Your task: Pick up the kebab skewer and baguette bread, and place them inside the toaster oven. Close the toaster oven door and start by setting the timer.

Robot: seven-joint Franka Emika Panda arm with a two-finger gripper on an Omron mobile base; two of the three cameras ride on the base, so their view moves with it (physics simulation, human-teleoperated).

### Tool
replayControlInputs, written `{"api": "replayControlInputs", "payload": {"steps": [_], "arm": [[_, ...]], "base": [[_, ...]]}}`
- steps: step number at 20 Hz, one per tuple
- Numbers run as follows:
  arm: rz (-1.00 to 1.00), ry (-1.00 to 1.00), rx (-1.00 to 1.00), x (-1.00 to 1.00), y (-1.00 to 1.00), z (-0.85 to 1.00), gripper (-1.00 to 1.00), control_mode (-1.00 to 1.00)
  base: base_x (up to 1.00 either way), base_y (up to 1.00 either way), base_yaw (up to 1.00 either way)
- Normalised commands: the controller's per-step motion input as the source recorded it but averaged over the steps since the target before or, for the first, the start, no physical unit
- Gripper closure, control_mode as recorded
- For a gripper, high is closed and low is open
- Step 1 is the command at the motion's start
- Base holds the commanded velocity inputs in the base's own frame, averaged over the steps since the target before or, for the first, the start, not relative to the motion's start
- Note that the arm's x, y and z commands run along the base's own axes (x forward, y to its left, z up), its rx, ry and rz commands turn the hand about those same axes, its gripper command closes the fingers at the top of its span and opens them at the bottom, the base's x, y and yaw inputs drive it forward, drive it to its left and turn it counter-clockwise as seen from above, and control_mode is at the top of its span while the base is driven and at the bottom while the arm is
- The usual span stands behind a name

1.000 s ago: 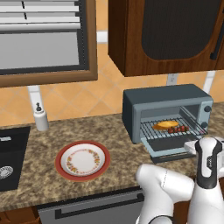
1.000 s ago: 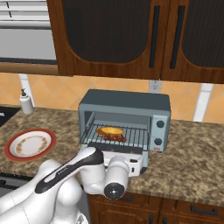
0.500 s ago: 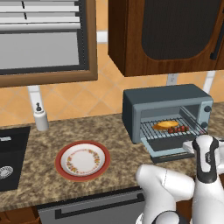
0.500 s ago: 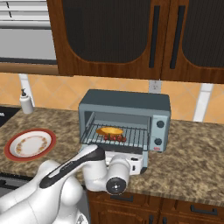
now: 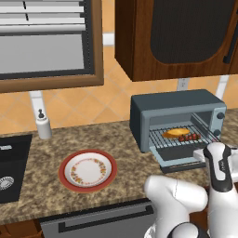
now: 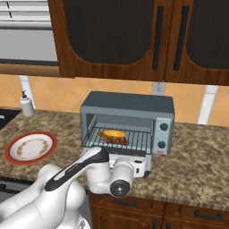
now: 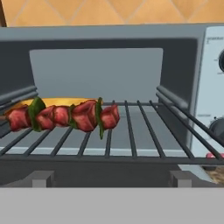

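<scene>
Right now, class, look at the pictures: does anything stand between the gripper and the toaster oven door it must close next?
Nothing visible does. The kebab skewer and baguette bread already lie on the wire rack inside the toaster oven. The toaster oven door hangs open, and the arm's hand is right at its front edge.

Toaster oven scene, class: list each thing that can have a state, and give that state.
toaster oven: loaded, rack pushed in
toaster oven door: dropped open
kebab skewer: lying on the rack
baguette bread: on the rack behind the skewer
plate: empty
gripper: jaws open
</scene>
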Motion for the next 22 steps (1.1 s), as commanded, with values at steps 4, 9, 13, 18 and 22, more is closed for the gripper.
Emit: {"api": "replayControlInputs", "payload": {"steps": [4, 9, 13, 18, 22], "arm": [[0.00, 0.00, 0.00, 0.08, 0.00, -0.12, -1.00, -1.00], [0.00, 0.00, 0.00, 0.11, 0.00, -0.01, -1.00, -1.00], [0.00, 0.00, 0.00, 0.14, 0.00, 0.00, -1.00, -1.00], [0.00, 0.00, 0.00, 0.10, 0.00, 0.00, -1.00, -1.00], [0.00, 0.00, 0.00, 0.10, 0.00, 0.00, -1.00, -1.00]], "base": [[0.00, 0.00, 0.00], [0.00, 0.00, 0.00], [0.00, 0.00, 0.00], [0.00, 0.00, 0.00], [0.00, 0.00, 0.00]]}}
